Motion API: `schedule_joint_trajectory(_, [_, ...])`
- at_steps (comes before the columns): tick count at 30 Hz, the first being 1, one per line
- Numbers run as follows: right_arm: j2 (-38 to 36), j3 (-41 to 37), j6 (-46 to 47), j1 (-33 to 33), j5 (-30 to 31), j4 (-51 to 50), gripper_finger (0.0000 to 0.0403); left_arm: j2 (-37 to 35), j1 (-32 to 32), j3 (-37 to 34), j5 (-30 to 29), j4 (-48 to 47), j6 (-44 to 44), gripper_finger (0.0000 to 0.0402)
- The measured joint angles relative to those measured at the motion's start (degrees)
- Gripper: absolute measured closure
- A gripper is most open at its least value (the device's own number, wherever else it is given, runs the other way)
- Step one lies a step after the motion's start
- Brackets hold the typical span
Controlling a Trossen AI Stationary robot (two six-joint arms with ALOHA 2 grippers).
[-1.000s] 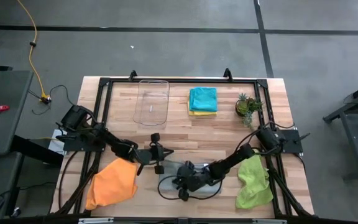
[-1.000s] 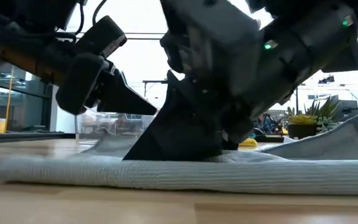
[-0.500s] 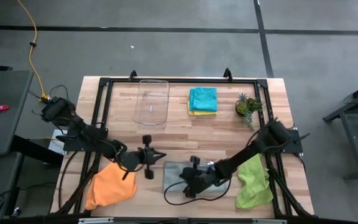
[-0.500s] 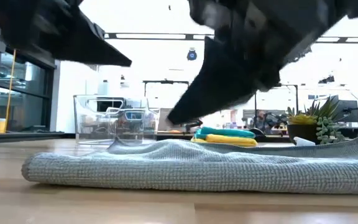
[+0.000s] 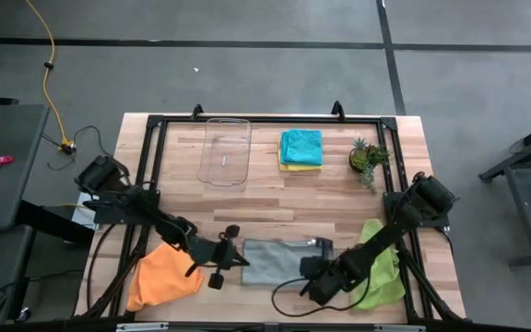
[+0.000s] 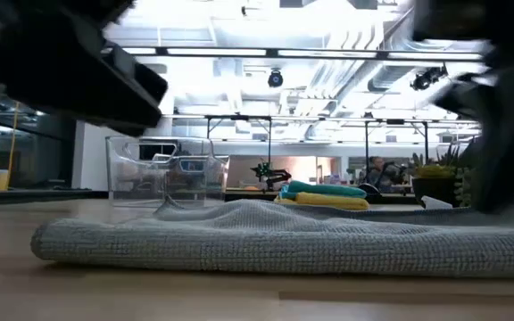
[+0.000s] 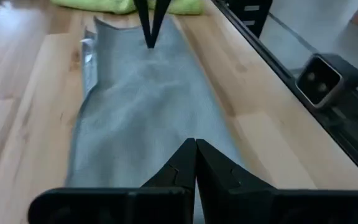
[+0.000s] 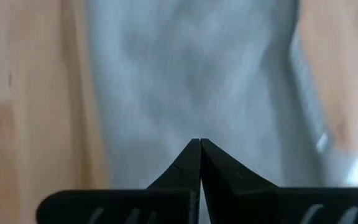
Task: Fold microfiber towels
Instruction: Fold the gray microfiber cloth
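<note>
Grey towel (image 5: 279,260) folded flat, lower centre of worktop (image 5: 265,198).
I see left gripper (image 5: 241,260) and right gripper (image 5: 313,268) flanking it, fingers clenched empty.

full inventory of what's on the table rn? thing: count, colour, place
grey towel: 1, grey, front centre, lying folded flat
orange towel: 1, orange, front left, crumpled
lime green towel: 1, lime green, front right, crumpled
teal-blue towel: 1, teal-blue, back centre, folded on top of the yellow one
yellow towel: 1, yellow, under the teal-blue one, edge showing
tray: 1, clear plastic, back, left of the stack
potted plant: 1, green, back right
left gripper: 1, dark, shut, at grey towel's left edge
right gripper: 1, dark, shut, at its right edge
</note>
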Motion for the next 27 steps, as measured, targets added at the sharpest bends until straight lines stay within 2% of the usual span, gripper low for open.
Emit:
schedule_joint_trajectory(8, [-0.02, 0.00, 6.65, 1.55, -0.22, -3.38, 0.0403, 8.81, 3.55, 6.07, 0.25, -2.97, -0.94, 0.0401])
schedule_joint_trajectory(16, [-0.01, -1.12, 6.33, -1.99, -0.50, -3.81, 0.0403, 10.32, 4.96, 6.93, 0.50, -12.13, -4.30, 0.0402])
schedule_joint_trajectory(21, [-0.08, -5.20, 5.21, -5.60, -1.92, 0.10, 0.0403, 9.08, 5.12, 6.97, -4.39, -17.82, -4.21, 0.0402])
schedule_joint_trajectory(25, [0.05, -6.32, 3.73, -8.21, 3.96, -1.46, 0.0403, 8.00, 5.15, 6.81, -7.92, -20.69, -3.80, 0.0402])
schedule_joint_trajectory(27, [0.13, -6.34, 2.93, -9.71, 4.95, -2.26, 0.0403, 7.35, 5.23, 6.80, -9.74, -22.17, -3.62, 0.0402])
